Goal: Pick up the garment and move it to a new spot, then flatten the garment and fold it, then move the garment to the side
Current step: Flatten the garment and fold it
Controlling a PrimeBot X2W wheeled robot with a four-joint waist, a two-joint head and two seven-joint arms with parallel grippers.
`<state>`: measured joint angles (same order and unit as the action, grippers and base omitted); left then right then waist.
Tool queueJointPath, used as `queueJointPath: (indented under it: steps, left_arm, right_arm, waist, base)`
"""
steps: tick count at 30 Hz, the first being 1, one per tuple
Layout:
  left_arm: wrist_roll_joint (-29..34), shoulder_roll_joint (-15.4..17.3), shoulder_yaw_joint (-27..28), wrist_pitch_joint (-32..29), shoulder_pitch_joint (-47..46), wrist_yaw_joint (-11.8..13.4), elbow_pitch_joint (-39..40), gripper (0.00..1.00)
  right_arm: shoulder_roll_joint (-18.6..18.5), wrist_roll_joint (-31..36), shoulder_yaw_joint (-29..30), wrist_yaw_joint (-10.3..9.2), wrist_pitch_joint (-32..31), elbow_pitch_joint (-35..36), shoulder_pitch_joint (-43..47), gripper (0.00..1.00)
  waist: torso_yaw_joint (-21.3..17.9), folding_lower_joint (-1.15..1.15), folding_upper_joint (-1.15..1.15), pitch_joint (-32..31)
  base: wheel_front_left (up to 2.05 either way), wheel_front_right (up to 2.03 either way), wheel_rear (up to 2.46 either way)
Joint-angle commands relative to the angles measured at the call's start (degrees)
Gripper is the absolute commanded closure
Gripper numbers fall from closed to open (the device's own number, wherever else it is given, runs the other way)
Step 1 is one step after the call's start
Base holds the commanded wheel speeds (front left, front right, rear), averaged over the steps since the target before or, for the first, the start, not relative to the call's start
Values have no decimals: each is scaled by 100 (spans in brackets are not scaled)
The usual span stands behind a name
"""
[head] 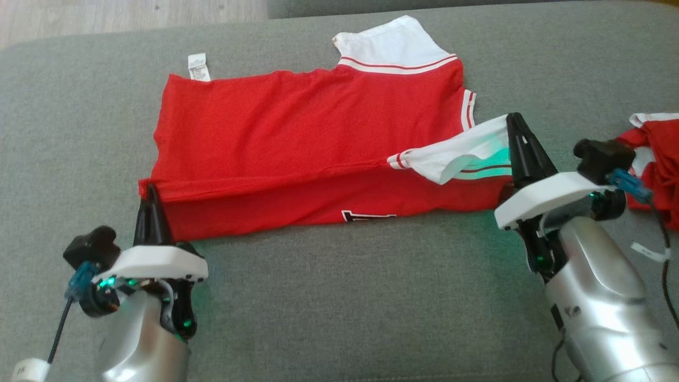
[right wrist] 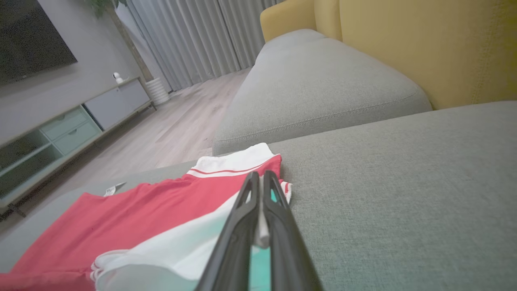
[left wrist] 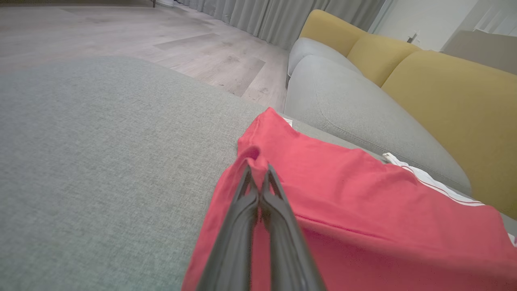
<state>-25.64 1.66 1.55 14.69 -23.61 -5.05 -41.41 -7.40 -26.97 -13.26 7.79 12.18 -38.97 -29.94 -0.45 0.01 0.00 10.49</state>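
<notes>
At the lower left of the head view, the left gripper (head: 151,197) points up the frame with its two dark fingers pressed together on the near left corner of the garment (head: 297,127). The left wrist view shows the red cloth puckered into a small ridge right at the tips, so the jaws are closed and pinching that corner.

The garment is a red shirt with white trim. It lies spread across the middle of the grey cushion (head: 339,297), its length running left to right. A white label (head: 197,67) sticks out at its far left corner. Along the near side a crease runs from the left gripper toward the right. Below the crease a strip of red cloth hangs raised off the cushion, with part of a black-and-white print (head: 368,216) at its near edge.

At the far right corner the far sleeve (head: 392,42), white with a red stripe, lies flat. Closer in, the near sleeve (head: 456,154), also white, is lifted off the red cloth and drawn toward the right gripper (head: 514,127). That gripper's fingers are clamped on it — in the right wrist view white cloth shows squeezed between them. A green glow tints this sleeve.

Past the right gripper, at the right edge of the head view, a crumpled bundle (head: 658,159) of red and white cloth lies on the cushion, apart from the garment. The right wrist view also shows a yellow backrest (right wrist: 424,48) behind the grey seats.
</notes>
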Motion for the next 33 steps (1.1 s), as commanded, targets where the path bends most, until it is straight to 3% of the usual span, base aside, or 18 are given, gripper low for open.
queueJointPath:
  steps: [1, 3, 4, 5, 6, 7, 12, 17, 26, 33]
  left_arm:
    - [62, 121, 162, 30, -224, 34, 91, 100]
    - [185, 121, 154, 30, -302, 41, 67, 100]
    - [283, 121, 143, 30, -325, 51, 62, 100]
    - [361, 121, 153, 30, -338, 64, 94, 76]
    - [433, 121, 179, 30, -335, 90, 154, 24]
    - [542, 121, 198, 30, -317, 124, 222, 0]
    - [906, 121, 430, 30, 28, 366, 727, 0]
    - [1215, 121, 433, 30, 712, 436, 1058, 0]
    - [1451, 121, 156, 30, 1764, 516, 1595, 0]
    - [1382, 121, -67, 30, 2400, 653, 1815, 0]
  right_arm:
    - [84, 145, -146, -31, 103, 0, -267, 100]
    - [110, 268, -205, -31, 166, -219, -422, 100]
    - [118, 353, -180, -31, 202, -315, -489, 76]
    - [128, 466, -160, -31, 232, -388, -546, 0]
    - [139, 589, -115, -31, 255, -440, -588, 0]
    - [150, 727, -46, -31, 270, -446, -615, 0]
    - [254, 1530, 571, -31, 279, 423, -242, 0]
    - [387, 1928, 932, -31, 281, 953, 577, 0]
    - [446, 2083, 905, -31, 281, 1042, 1598, 0]
    - [451, 1830, 676, -31, 281, 930, 2177, 0]
  waist:
    - [19, -1, 0, 38]
    - [28, -1, 0, 61]
    - [34, -1, 0, 66]
    - [38, -1, 0, 67]
    - [37, -1, 0, 66]
    - [39, -1, 0, 64]
    - [45, -1, 0, -29]
    - [42, -1, 0, -277]
    - [72, -1, 0, -707]
    - [93, -1, 0, -963]
  base:
    - [0, 0, 0]
    - [0, 0, 0]
    - [0, 0, 0]
    - [0, 0, 0]
    - [0, 0, 0]
    - [0, 0, 0]
    - [0, 0, 0]
    - [0, 0, 0]
    - [0, 0, 0]
    - [0, 0, 0]
